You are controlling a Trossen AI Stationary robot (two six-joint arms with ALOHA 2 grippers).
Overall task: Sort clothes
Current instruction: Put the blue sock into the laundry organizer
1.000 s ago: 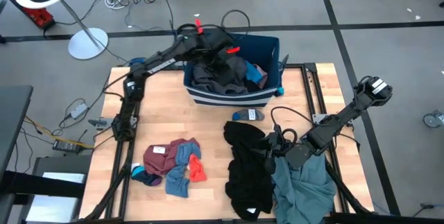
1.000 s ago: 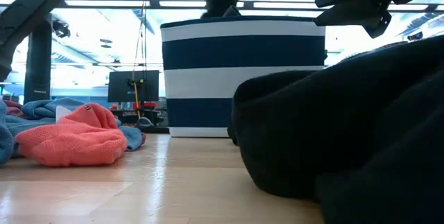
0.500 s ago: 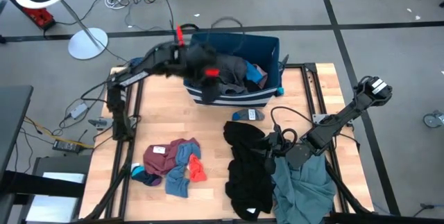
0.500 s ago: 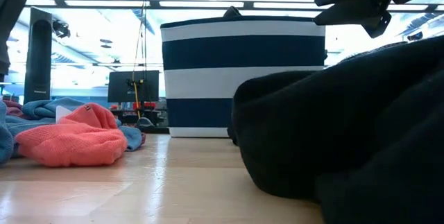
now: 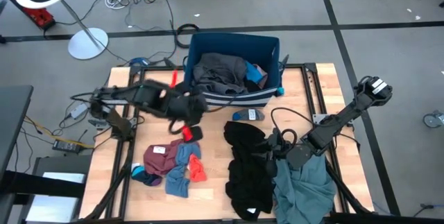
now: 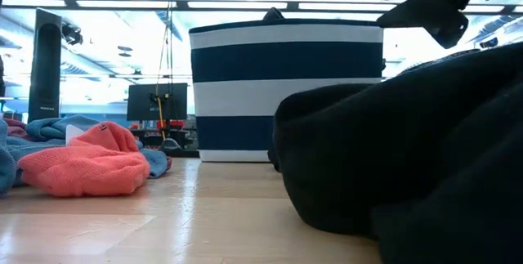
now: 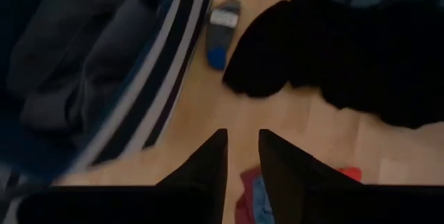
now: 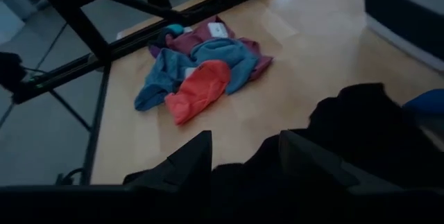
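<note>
A soft navy bin (image 5: 272,49) with white stripes, rectangular and open-topped, stands at the far middle of the pale wooden table (image 5: 215,182). Crumpled dark grey garments (image 5: 220,73) and a bright blue piece (image 5: 257,74) are heaped inside it. On the near left a loose pile (image 5: 175,163) of maroon, blue and orange-red knit-looking cloth is spread; in the low view the orange-red piece (image 6: 86,166) is seen as a rounded, nubbly mound. A black garment (image 5: 248,165) lies stretched from far to near at the middle right, its long axis running toward the near edge, with a teal-grey garment (image 5: 302,189) crumpled just beside it on the right. A small blue-and-grey piece (image 5: 248,115) lies flat between the bin and the black garment.

The left gripper (image 5: 186,123) is held out over the table just left of the bin, its arm reaching in from the left edge; the dark tapered fingers (image 7: 209,165) are seen slightly apart with nothing between them. The right gripper (image 5: 269,154) hovers above the black garment, its arm bent in from the right; its fingers (image 8: 189,160) are parted, and whether cloth is caught cannot be told.
</note>
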